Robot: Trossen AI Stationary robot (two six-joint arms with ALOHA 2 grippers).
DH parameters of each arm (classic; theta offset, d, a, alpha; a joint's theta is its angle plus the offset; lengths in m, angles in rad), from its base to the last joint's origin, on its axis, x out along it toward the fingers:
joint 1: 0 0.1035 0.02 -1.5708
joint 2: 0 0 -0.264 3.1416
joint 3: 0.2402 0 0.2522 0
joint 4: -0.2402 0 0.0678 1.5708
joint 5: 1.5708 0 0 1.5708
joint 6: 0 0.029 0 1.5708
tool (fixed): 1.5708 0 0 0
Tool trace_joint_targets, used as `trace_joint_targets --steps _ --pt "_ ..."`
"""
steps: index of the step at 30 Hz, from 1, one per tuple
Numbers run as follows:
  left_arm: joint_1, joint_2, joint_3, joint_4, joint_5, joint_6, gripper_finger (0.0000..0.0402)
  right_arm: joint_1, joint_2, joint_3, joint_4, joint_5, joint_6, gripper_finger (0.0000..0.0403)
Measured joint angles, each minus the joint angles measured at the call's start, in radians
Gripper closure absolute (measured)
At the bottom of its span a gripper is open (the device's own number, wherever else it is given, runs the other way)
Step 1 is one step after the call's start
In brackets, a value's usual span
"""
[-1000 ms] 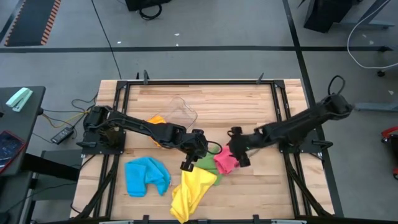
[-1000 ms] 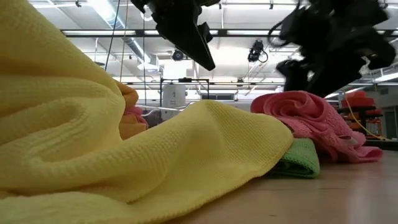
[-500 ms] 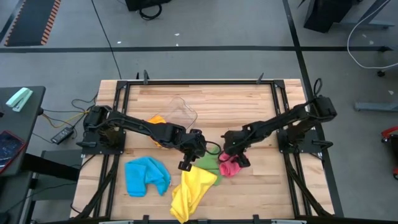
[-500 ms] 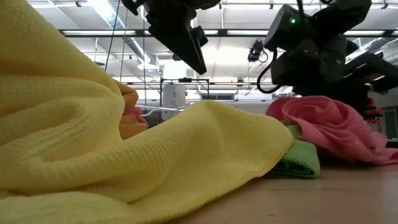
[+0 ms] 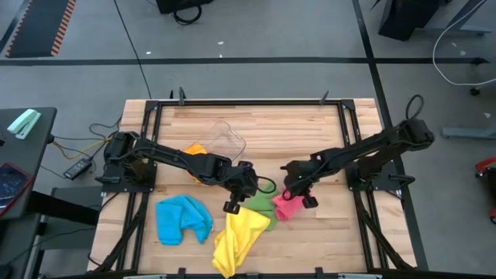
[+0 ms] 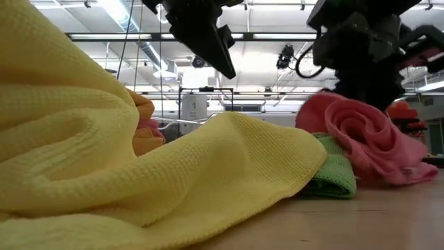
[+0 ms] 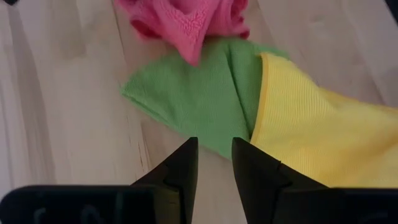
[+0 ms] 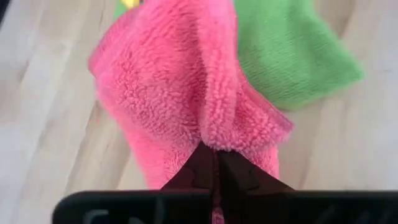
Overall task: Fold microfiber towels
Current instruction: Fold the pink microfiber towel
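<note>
What moved: since a second ago our right gripper [image 5: 297, 191] has swung in over the pink towel [image 5: 288, 204], clamped down, and bunched it up off the pile. The left arm hasn't budged.

Right claw: closed tight on a ridge of the pink towel [image 8: 186, 93]. In the right wrist view we see the fabric pinched right between the dark fingers [image 8: 214, 165].

Left claw: the left gripper [image 5: 232, 203] hovers over the spot where the green towel [image 5: 262, 203] meets the yellow towel [image 5: 240, 236]. Its jaws stand a little apart with nothing in them.

Where the towels are: pink sits at the right of the central heap, overlapping the green one [image 7: 199, 93]. Yellow [image 7: 317, 130] spills toward the near edge, the blue towel [image 5: 182, 218] lies apart at near left, and the orange towel [image 5: 195, 152] is by the clear tub [image 5: 225, 138].

Table: wooden table [image 5: 310, 128], plenty of bare space on the right.

How we'd do this step well: we figure the pinch is mid-cloth, not on a corner, so we'd lift gently, drag pink clear of green onto bare wood, then spread it flat before any fold.

Watch out: we think green could ride along if pink snags it.
</note>
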State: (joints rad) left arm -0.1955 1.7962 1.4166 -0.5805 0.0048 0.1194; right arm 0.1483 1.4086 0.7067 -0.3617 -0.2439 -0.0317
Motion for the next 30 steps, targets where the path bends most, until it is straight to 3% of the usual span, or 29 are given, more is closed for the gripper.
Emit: trace_joint_targets --steps 3,7,14,21,24,30 --pt "0.0 0.0 0.0 0.017 0.0 0.002 0.0294 -0.002 -0.045 0.0 0.0 0.059 0.033 0.0382" --pt "0.0 0.0 0.0 0.024 0.0 -0.003 0.0294 -0.013 -0.055 0.0 -0.005 0.155 0.028 0.0329" --pt "0.0 0.0 0.0 0.026 0.0 -0.003 0.0294 -0.035 -0.067 0.027 -0.123 0.166 0.058 0.0223" --pt "0.0 0.0 0.0 0.029 0.0 -0.004 0.0294 0.052 -0.108 0.057 -0.137 0.207 0.071 0.0194" --pt "0.0 0.0 0.0 0.025 0.0 -0.004 0.0294 0.133 -0.072 0.057 -0.128 0.317 0.073 0.0191" --pt "0.0 0.0 0.0 0.006 0.0 -0.006 0.0294 0.371 0.062 0.044 -0.071 0.667 0.097 0.0191"
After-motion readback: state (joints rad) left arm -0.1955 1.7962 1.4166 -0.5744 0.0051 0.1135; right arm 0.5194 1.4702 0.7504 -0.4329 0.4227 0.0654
